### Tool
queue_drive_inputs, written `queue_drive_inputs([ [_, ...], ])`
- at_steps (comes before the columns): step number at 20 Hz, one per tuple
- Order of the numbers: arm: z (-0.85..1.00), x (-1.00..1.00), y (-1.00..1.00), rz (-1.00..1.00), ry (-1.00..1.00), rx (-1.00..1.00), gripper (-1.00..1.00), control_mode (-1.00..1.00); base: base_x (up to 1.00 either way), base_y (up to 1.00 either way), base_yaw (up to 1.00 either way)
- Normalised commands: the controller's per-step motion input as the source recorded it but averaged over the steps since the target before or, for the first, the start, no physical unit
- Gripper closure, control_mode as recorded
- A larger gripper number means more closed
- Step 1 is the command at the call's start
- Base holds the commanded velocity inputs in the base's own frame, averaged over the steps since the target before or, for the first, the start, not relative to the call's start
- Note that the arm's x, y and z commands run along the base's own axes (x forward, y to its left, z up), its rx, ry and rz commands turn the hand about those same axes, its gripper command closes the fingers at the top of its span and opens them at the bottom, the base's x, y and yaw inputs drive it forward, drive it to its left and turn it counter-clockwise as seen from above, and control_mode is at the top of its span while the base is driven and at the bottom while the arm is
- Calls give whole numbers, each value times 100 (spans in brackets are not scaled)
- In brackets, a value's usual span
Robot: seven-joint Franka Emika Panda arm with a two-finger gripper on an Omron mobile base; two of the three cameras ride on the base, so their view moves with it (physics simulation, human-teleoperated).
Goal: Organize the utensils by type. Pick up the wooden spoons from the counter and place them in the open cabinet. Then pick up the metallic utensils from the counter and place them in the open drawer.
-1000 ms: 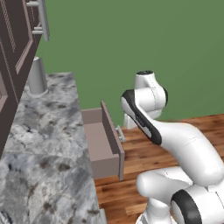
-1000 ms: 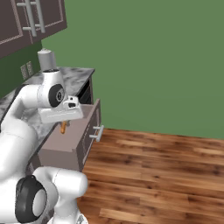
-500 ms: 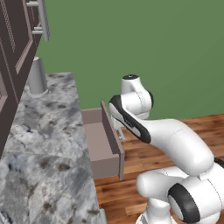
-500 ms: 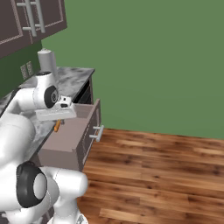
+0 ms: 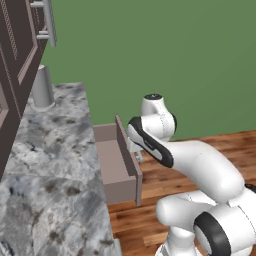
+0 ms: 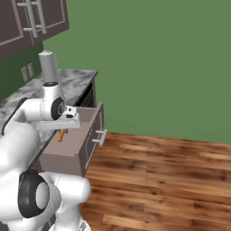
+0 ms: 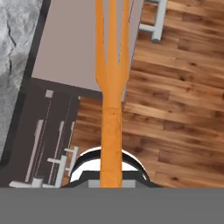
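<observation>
My gripper (image 6: pixel 67 122) is shut on an orange fork (image 6: pixel 60 135), one of the metallic utensils, which hangs tines-down over the open drawer (image 6: pixel 61 158). In the hand view the fork (image 7: pixel 112 87) runs straight up from my gripper (image 7: pixel 111 180), its tines reaching over the drawer's (image 7: pixel 74 48) right wall and front edge. From the left base view the mauve-brown drawer (image 5: pixel 112 165) juts out of the marbled counter (image 5: pixel 50 150), its floor bare. The wooden spoons are out of view.
A grey cylinder (image 5: pixel 42 87) stands at the far end of the counter (image 6: pixel 74 77). Dark upper cabinet doors (image 5: pixel 22 45) with bar handles hang above it. Wood floor (image 6: pixel 171 176) spreads to the right, below a green wall. Closed drawer fronts (image 7: pixel 48 144) sit under the open one.
The arm has shifted slightly toward the counter, keeping the orange fork above the drawer's inside. The grip has stayed the same.
</observation>
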Motion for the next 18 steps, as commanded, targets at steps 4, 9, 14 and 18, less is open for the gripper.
queue_drive_inputs([
  [4, -26, 35, 2, -3, 7, 1, 100, -100, 0, 0, 0],
  [9, -18, 53, 25, -13, 1, 0, 100, -100, 0, 0, 0],
  [14, -16, 37, 12, -12, 0, 0, 100, -100, 0, 0, 0],
  [18, -22, 17, -1, -1, 0, 0, 100, -100, 0, 0, 0],
])
